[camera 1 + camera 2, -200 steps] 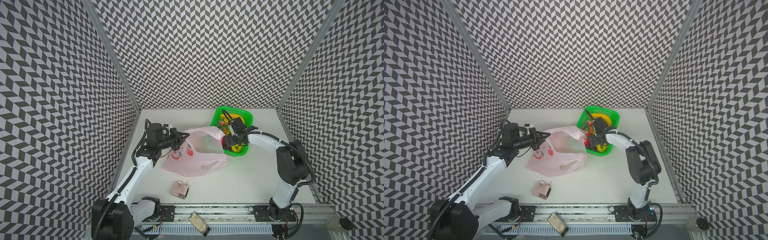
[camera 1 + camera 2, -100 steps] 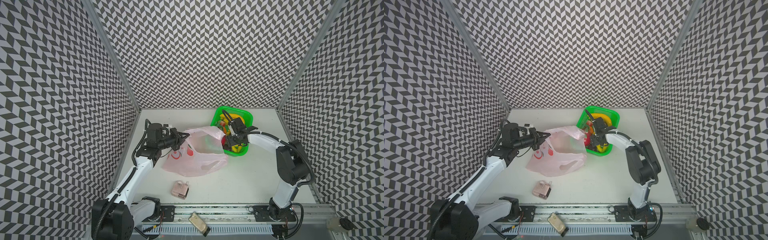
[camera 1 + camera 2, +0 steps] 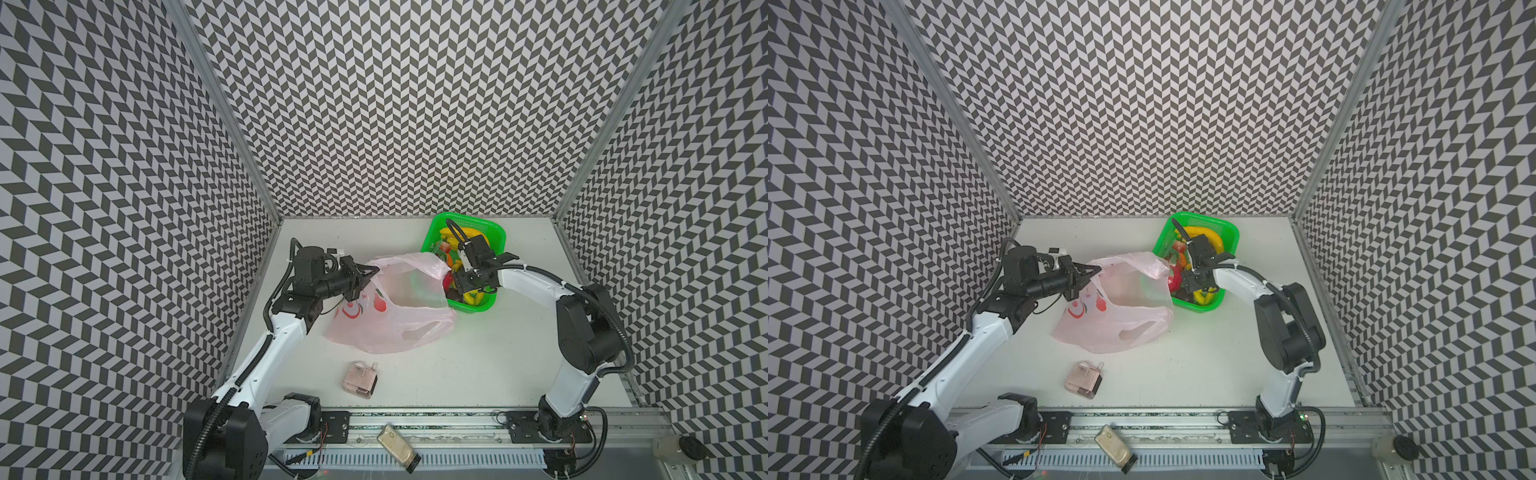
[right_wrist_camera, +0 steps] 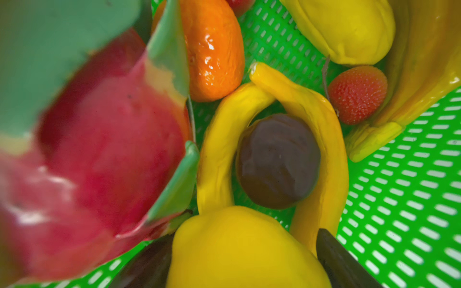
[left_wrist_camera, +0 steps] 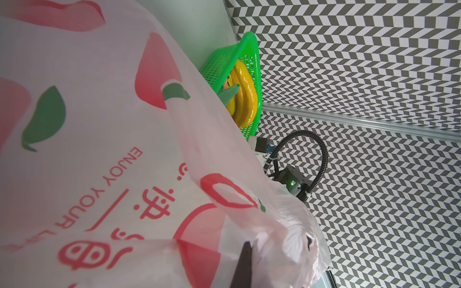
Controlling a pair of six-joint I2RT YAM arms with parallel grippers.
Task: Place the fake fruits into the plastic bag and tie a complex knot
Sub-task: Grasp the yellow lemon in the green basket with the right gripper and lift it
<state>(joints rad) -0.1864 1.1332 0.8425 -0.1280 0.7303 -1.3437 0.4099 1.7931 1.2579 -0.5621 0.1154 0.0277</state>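
Right pincer (image 4: 247,235) straddles a yellow fruit (image 4: 237,259) at the wrist frame's bottom; whether it grips, I cannot tell. Plastic bag (image 3: 390,328) gapes just left in a top view.

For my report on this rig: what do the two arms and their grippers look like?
The left arm and the right arm have white tubular links, bulky black joints and black corrugated cable hoses. The left gripper and the right gripper are black, with slim dark fingers. A green light glows on the right wrist.
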